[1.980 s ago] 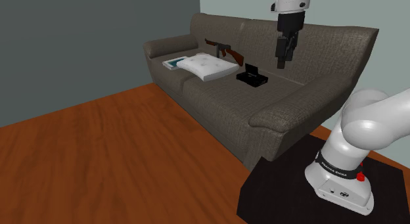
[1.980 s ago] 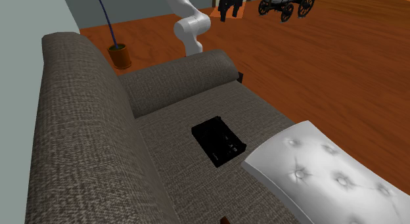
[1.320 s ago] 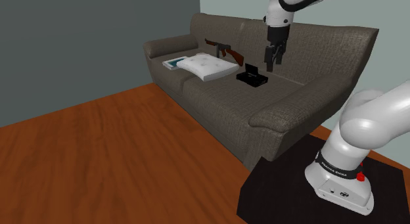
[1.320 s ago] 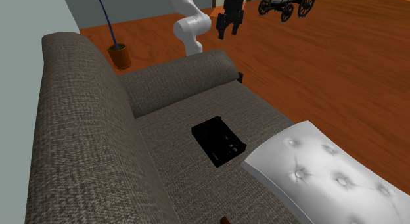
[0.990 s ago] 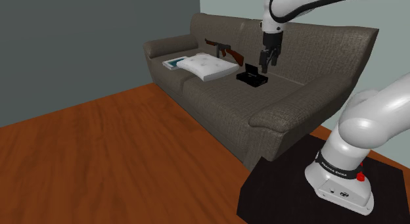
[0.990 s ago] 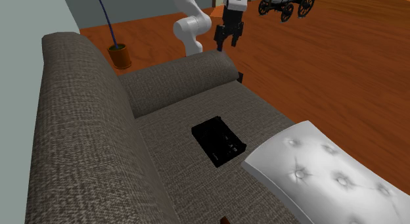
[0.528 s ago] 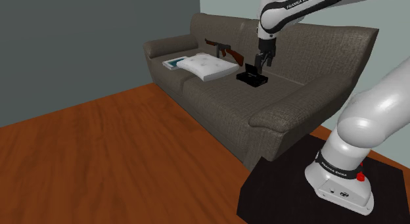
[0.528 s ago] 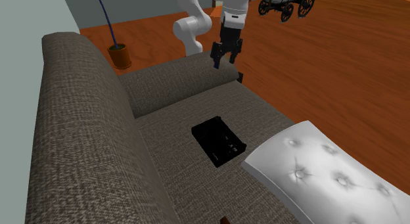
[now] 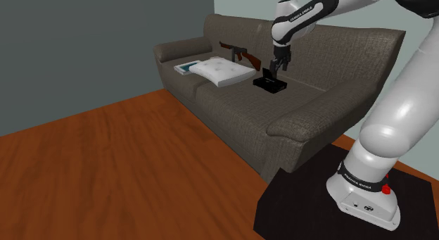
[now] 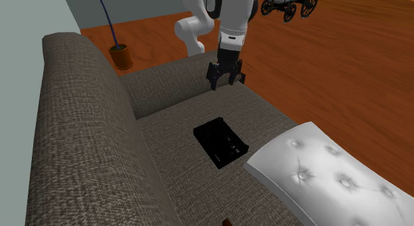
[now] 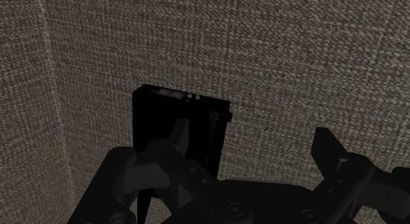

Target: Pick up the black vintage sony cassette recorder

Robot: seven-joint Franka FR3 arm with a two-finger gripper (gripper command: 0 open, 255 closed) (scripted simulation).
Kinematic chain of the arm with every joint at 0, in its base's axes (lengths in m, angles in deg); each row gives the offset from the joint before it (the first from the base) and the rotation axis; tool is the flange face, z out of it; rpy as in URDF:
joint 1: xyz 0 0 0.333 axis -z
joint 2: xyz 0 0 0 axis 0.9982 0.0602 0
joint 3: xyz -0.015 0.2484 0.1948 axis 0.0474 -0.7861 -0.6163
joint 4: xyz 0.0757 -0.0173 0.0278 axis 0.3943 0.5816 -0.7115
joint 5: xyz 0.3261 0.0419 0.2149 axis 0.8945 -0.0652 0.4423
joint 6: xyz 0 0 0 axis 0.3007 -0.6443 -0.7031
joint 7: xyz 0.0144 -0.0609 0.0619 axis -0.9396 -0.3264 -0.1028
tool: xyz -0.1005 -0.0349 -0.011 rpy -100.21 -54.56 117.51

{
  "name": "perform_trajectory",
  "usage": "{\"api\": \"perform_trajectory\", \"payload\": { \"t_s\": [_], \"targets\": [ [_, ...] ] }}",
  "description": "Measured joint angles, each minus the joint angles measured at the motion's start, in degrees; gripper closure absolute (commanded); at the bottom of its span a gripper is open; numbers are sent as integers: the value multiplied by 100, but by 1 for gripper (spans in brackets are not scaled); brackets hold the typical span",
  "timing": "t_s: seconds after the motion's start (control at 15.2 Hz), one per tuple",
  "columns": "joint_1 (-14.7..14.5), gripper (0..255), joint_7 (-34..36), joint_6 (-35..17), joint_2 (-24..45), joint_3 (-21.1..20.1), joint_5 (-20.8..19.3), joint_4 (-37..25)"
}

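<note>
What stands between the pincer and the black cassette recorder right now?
Nothing visible. The open pincer hangs above the cassette recorder, which lies uncovered on the sofa seat; the white cushion sits off to one side.

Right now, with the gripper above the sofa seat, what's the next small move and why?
Probably shift the gripper sideways to centre it over the cassette recorder before lowering. It hangs open above the sofa seat, clear of the recorder, and in the wrist view the recorder lies behind one finger rather than midway between the two.
</note>
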Motion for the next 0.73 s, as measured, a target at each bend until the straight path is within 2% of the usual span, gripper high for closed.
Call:
{"api": "perform_trajectory", "payload": {
  "t_s": [0.4,0.73],
  "targets": [
    [245,0,-366,-442,1191,239,345,-994],
    [567,0,-666,-723,2187,318,722,-1894]
  ]
}}
